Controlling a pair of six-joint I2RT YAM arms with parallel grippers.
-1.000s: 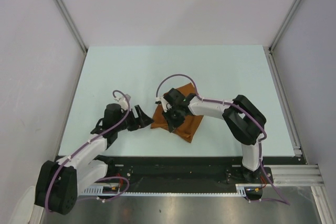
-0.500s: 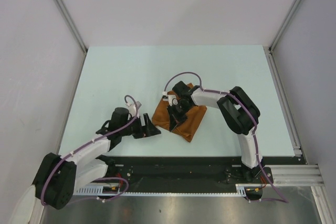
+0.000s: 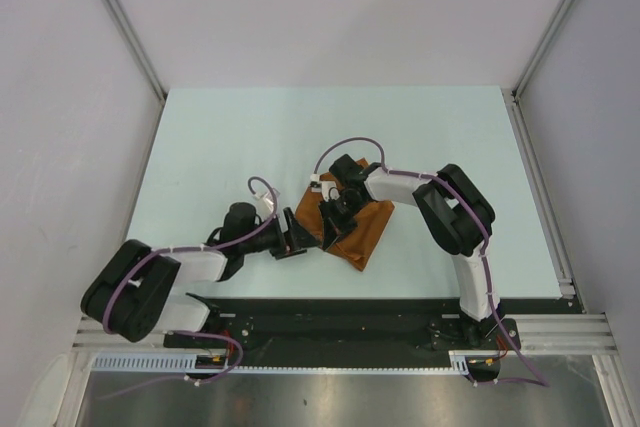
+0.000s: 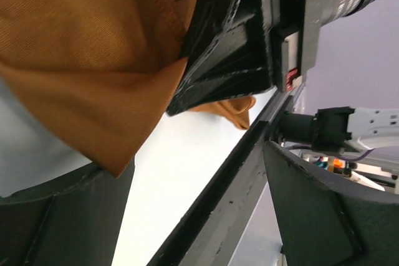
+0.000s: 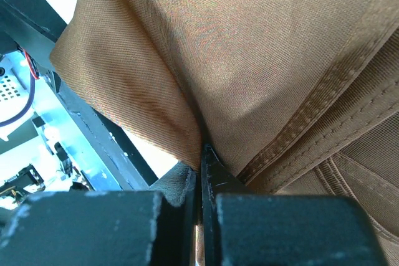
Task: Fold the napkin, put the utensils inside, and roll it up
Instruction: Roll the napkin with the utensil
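The rust-orange napkin (image 3: 366,234) lies mostly flat, with a few folds, at the table's near middle. My right gripper (image 3: 333,217) sits on its left part, jaws shut on a pinched fold of the napkin (image 5: 249,48); creases run down to the right gripper (image 5: 203,154). My left gripper (image 3: 297,239) lies low at the napkin's left corner, open, nothing between its fingers. In the left wrist view the napkin (image 4: 81,60) hangs just beyond the left gripper (image 4: 199,213), one corner over the left finger (image 4: 56,222). The utensils are hidden.
The pale table (image 3: 250,137) is walled on the left, back and right. A black and metal rail (image 3: 330,317) with both arm bases runs along the near edge, and the same rail (image 4: 218,216) crosses the left wrist view. The right gripper's black body (image 4: 237,48) is close ahead.
My left arm has swung right, bringing its open gripper to the napkin's left corner. The right gripper shifted slightly right with the napkin, then held still.
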